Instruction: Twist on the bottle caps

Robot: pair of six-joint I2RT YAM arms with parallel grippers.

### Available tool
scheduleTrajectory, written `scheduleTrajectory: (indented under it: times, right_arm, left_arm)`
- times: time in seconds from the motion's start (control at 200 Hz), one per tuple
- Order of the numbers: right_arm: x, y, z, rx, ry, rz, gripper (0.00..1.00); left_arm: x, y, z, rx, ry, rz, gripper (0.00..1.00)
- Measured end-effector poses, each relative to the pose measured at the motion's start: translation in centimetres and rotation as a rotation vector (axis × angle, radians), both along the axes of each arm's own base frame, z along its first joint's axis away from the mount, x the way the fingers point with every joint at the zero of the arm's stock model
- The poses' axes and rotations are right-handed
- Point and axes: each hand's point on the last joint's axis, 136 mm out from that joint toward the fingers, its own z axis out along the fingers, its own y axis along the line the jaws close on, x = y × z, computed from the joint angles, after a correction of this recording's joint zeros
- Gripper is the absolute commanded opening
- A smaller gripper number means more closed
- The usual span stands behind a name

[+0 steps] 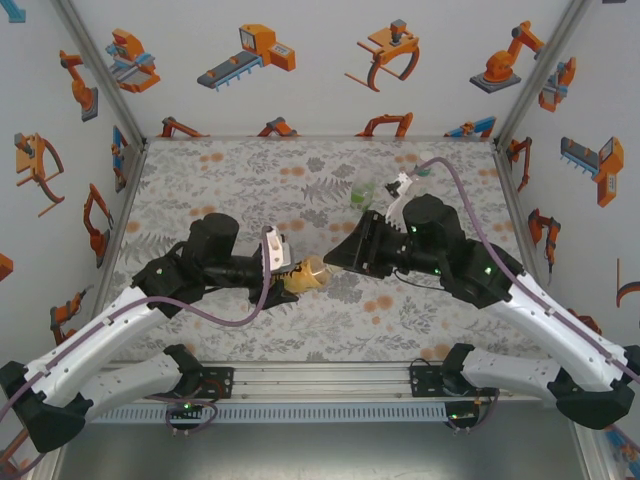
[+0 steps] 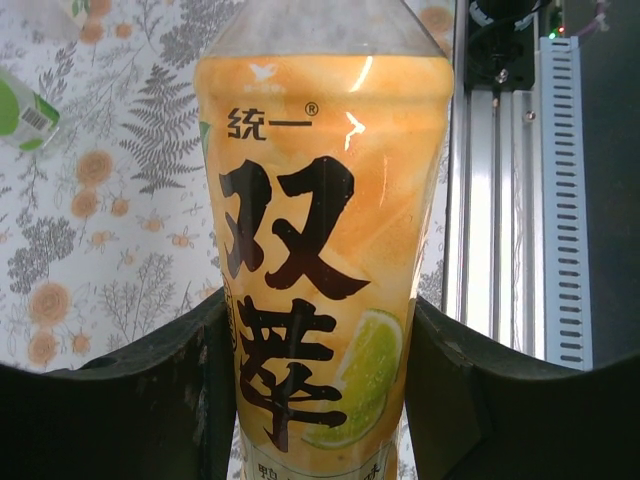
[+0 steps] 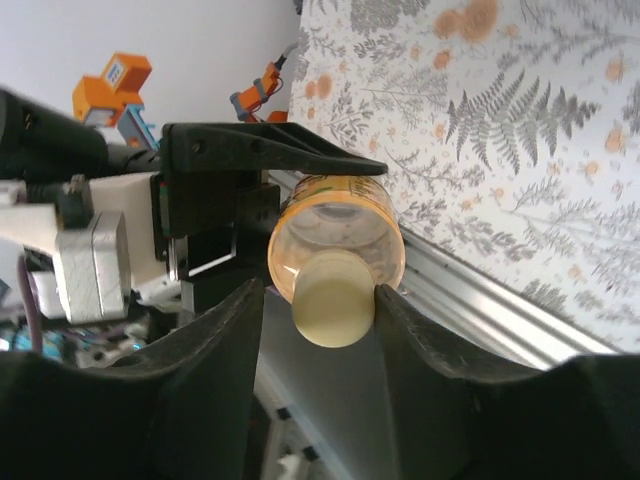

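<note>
My left gripper (image 1: pixel 285 268) is shut on the amber-yellow bottle (image 1: pixel 310 274), holding it level above the table with its neck toward the right arm. In the left wrist view both fingers (image 2: pixel 190 380) press the bottle's yellow label (image 2: pixel 325 250). A pale yellowish bottle cap (image 3: pixel 334 298) sits on the neck of this bottle (image 3: pixel 340 215). My right gripper (image 3: pixel 320 290) stands around the cap; the right finger is at its edge and a narrow gap shows on the left side. In the top view the right gripper (image 1: pixel 335 258) meets the bottle's mouth.
A translucent green bottle (image 1: pixel 363 190) stands at the back behind the right arm. A bottle with a green and white label (image 2: pixel 20 112) stands on the floral table cover (image 1: pixel 250 180). The metal rail (image 1: pixel 320 378) runs along the near edge.
</note>
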Motion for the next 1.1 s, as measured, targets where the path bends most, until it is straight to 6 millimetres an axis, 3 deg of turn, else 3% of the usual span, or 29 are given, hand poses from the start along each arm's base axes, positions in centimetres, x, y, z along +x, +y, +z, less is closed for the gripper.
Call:
scheduleTrajectory:
  times: [0.265, 0.536, 0.741, 1.101]
  right_arm:
    - [-2.0, 0.8, 3.8, -0.041, -0.456, 0.275, 0.56]
    - [-6.3, 1.5, 7.5, -0.088, -0.977, 0.659, 0.53]
    - [-8.7, 1.5, 6.3, -0.097, -1.193, 0.878, 0.49]
    - [-9.1, 1.7, 4.2, -0.119, -1.255, 0.961, 0.45]
  left_arm:
    - [-1.3, 0.0, 0.9, -0.038, 0.006, -0.061, 0.00]
    - [-2.5, 0.0, 1.4, -0.064, 0.024, -0.118, 0.00]
    - [-2.9, 0.1, 1.4, -0.064, 0.039, -0.136, 0.00]
    - [-3.2, 0.2, 1.4, -0.065, 0.043, -0.142, 0.00]
